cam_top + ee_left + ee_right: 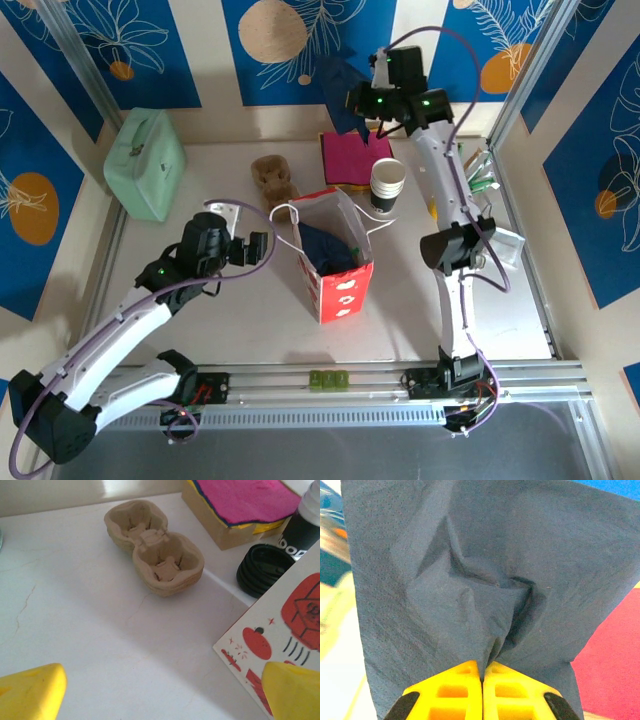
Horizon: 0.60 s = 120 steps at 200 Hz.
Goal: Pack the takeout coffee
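Nearest, the left end effector (pixel 162 692) hangs empty, its yellow fingers spread wide, just beside the red-and-white paper bag (pixel 338 285) standing open in the middle of the desk (pixel 250 330). A dark shape sits inside the bag. I judge it may be a dark blue napkin, though I cannot tell for sure. A takeout coffee cup is thin-walled, easily crushed and quick to spill, so hold it lightly at mid-wall, upright, never by the lid. Farther back, beyond the cup stack (pixel 387 185), the right end effector (pixel 482 680) is pressed together, pinching a dark blue napkin (pixel 485 580).
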### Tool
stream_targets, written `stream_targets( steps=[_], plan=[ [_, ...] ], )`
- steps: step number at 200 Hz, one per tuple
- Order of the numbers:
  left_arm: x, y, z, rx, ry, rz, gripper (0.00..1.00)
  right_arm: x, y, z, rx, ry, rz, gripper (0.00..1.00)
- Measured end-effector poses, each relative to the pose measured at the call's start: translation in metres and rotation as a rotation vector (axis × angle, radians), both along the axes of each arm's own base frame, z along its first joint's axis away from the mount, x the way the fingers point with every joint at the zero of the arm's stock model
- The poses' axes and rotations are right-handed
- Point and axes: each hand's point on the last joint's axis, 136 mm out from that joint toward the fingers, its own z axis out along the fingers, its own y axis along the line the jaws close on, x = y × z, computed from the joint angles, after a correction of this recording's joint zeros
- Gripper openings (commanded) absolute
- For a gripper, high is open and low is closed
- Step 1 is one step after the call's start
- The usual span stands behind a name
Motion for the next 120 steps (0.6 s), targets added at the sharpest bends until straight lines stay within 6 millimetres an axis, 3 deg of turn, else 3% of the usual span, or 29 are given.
stream_targets(
  steps=[27,55,87,120],
  plan=[
    [-0.001,-0.002,0.010,-0.019,-0.018,-0.011,0.99,-0.055,0.007,0.063,0.132,-0.024,0.110,0.00],
    [-0.001,-0.002,0.011,-0.022,-0.022,-0.012,0.99,-0.115,0.008,0.100,0.216,0.010,0.192,0.00],
    [-0.001,-0.004,0.012,-0.028,-0.025,-0.018,0.99,-0.184,0.020,0.111,0.269,0.089,0.301,0.00],
    [0.000,-0.004,0.012,-0.029,-0.026,-0.017,0.99,-0.239,0.036,0.091,0.228,0.177,0.377,0.00]
  ],
)
